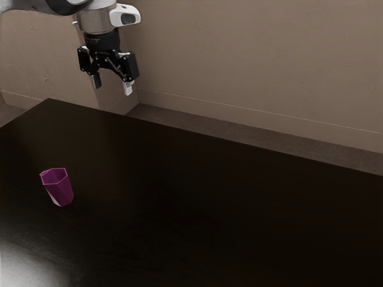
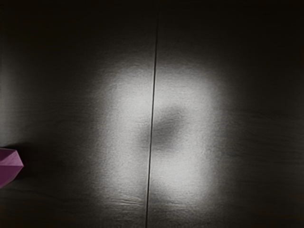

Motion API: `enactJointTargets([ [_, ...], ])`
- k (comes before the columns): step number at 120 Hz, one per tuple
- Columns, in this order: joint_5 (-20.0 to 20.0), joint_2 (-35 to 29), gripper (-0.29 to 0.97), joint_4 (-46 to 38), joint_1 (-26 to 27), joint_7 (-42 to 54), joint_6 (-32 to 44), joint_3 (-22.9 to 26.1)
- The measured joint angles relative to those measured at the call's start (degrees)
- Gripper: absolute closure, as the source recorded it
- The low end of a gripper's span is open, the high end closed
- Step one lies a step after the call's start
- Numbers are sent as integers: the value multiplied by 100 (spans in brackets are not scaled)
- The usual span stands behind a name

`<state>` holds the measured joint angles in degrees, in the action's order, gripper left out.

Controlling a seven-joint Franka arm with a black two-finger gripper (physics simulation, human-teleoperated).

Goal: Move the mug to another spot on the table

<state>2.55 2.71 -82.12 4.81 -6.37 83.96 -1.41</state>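
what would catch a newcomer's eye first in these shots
The purple mug stands out most, open top up on the dark table near the exterior view's left. Next is the black gripper, hanging high at the exterior view's upper left with fingers open and empty. In the wrist view a bright glare patch lights the tabletop.

Dark glossy tbl [image 1: 239, 203], thin seam [image 2: 153, 71] across top; purple faceted mug [image 1: 57, 186] stands on it, opening up, twd exterior view's left.
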Motion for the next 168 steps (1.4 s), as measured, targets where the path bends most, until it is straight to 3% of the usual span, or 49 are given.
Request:
enactJointTargets([
  [43, -64, 21, 0, 2, 82, -24, -2, -107],
  [62, -133, 84, 0, -6, 345, -96, -7, -908],
  [80, -211, 257, 0, -99, -47, -247, -5, -1654],
  [97, -477, 555, 0, -289, -52, -410, 150, -2234],
  [132, -987, 713, 0, -1165, -32, -908, 831, -2843],
  [155, -1088, 700, 0, -1384, -14, -1161, 1217, -2913],
  [168, -1104, 707, 0, -1620, -22, -1330, 1296, -3318],
])
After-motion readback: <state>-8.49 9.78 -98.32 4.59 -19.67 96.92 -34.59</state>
